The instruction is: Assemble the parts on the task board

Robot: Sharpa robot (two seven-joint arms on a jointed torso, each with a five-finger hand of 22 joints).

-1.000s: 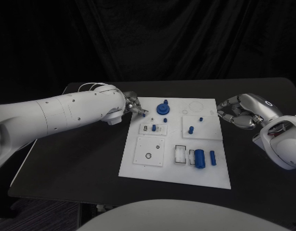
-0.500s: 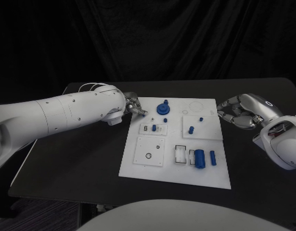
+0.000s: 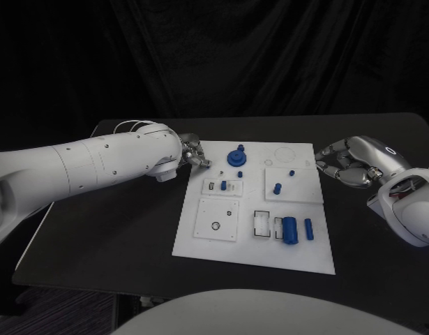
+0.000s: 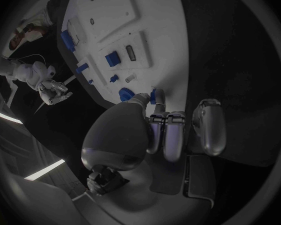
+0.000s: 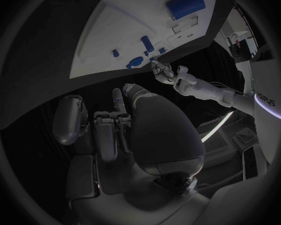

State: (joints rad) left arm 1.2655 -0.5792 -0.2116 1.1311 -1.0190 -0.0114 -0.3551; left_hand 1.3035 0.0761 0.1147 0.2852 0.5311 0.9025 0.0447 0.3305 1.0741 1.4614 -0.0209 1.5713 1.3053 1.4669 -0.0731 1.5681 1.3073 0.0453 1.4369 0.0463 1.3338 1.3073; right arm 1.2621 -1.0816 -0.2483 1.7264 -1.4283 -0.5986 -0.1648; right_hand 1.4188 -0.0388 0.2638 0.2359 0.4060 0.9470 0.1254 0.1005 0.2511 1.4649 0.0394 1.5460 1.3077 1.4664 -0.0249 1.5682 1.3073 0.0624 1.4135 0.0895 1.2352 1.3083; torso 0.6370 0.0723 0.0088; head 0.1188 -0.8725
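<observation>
Blue peg (image 4: 153, 96), pinched in your left hand (image 3: 195, 155) just off the task board's (image 3: 254, 244) far-left corner, looks light, rigid and slick, so grip its shank near the middle; your right hand (image 3: 347, 166) hangs curled and empty beside the board's far-right edge.

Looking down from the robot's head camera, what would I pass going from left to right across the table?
Left arm → left hand → task board → big blue cylinder → right hand → right arm.
</observation>
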